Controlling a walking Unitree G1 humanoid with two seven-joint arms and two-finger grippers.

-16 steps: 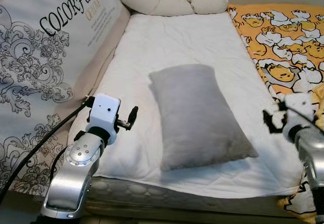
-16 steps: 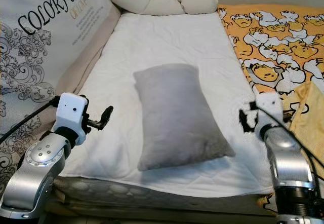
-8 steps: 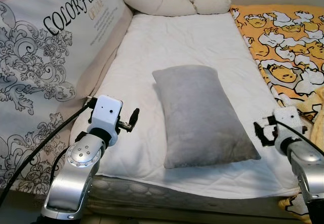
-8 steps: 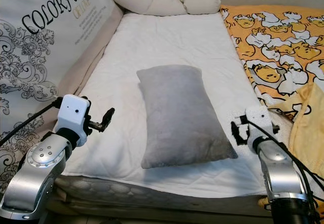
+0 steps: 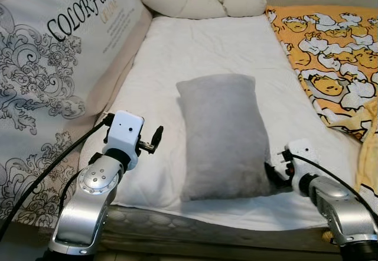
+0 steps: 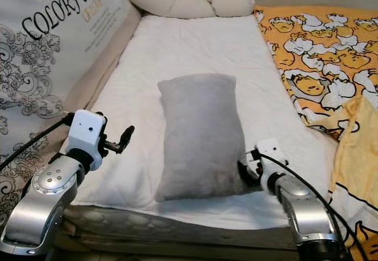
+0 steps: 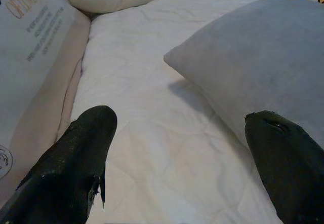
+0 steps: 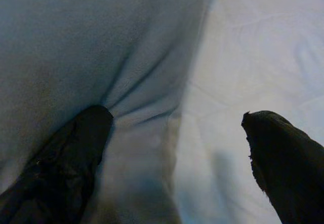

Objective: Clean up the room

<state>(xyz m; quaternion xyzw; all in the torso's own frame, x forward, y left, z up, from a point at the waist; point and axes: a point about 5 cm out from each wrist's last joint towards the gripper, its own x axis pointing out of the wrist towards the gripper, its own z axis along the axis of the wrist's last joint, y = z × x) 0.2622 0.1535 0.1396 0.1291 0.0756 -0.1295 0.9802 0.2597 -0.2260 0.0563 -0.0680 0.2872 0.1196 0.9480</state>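
grey pillow, white sheet, seemingly duck-patterned orange blanket.

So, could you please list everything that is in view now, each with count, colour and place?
Pillow: one, grey, in the middle of the mattress.
Mattress: one, white cover, running away from the robot.
Bolster: one, cream, twisted, at the far end of the mattress.
Bumper: one, white with black swirls and lettering, along the left of the mattress.
Blanket: one, orange with a cartoon duck print, to the right of the mattress.
Left hand: one, black fingers open, over the mattress, apart from the pillow.
Right hand: one, black fingers open, one finger pressing into the pillow's near right corner.
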